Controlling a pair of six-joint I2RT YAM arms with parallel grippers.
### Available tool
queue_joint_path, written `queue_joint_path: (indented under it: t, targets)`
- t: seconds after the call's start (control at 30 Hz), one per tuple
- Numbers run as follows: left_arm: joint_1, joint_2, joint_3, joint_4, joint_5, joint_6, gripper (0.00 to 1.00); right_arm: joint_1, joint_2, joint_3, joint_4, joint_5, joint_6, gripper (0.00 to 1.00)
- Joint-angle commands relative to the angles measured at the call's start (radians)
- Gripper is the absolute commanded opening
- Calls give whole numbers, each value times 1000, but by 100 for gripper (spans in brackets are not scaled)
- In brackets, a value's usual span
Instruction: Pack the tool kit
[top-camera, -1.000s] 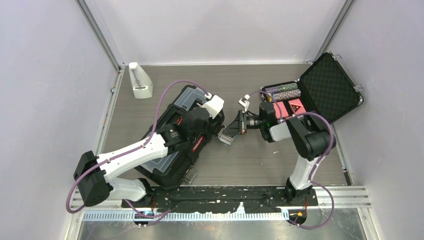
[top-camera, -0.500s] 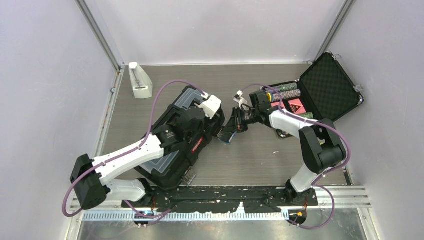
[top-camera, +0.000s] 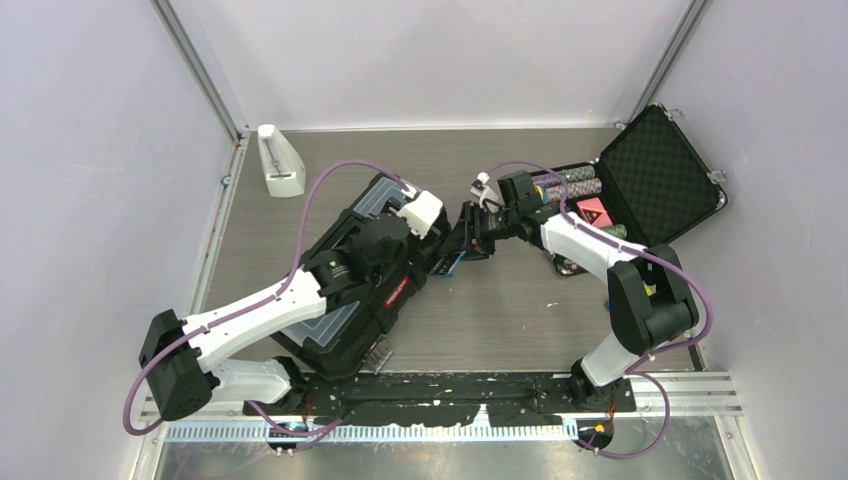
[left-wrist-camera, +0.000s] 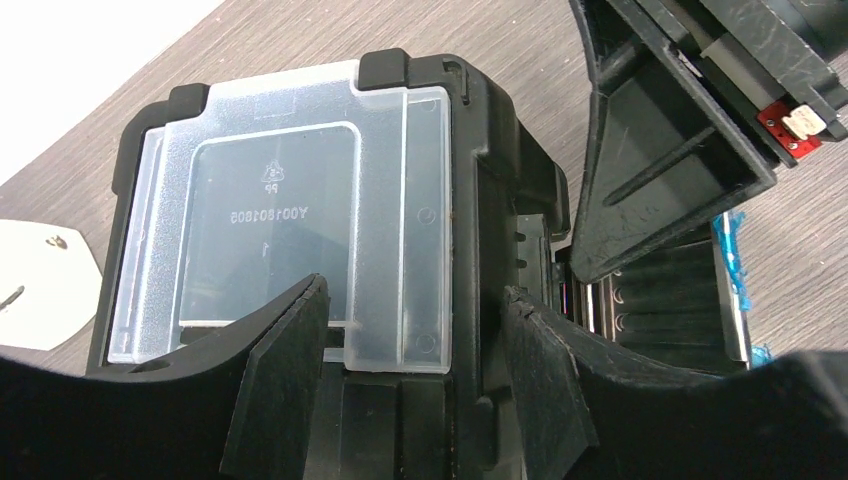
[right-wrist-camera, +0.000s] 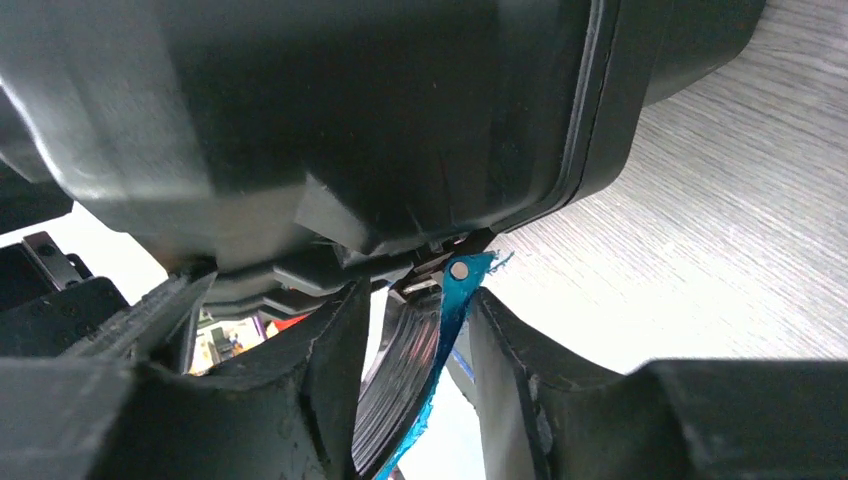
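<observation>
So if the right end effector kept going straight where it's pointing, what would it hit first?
Most likely the blue latch, which sits between the jaws of the right end effector, then the black toolbox wall just behind it; depth is unclear.

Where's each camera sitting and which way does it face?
Top external: above, behind the bases, looking down on the toolbox; both arms show.
Left wrist: on the left arm, facing the toolbox's clear lid; left hand shows.
Right wrist: on the right arm, close against the blue latch; right hand shows.
Shared: all show the toolbox.
</observation>
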Motion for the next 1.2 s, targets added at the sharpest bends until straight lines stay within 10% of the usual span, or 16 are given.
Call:
queue_joint_path:
  t: [0.0,0.63,1.17]
  targets:
    - [8,-29,-6,10,3,-15,63,8,-86,82,50,-64,107,50]
    - [7,-79,-16,-1,-48,-54,64,18,-145,124,95,-15,236,70]
    - [7,-180,-32,-33,-11,-125,66,69,-138,-45,271,131,143,32]
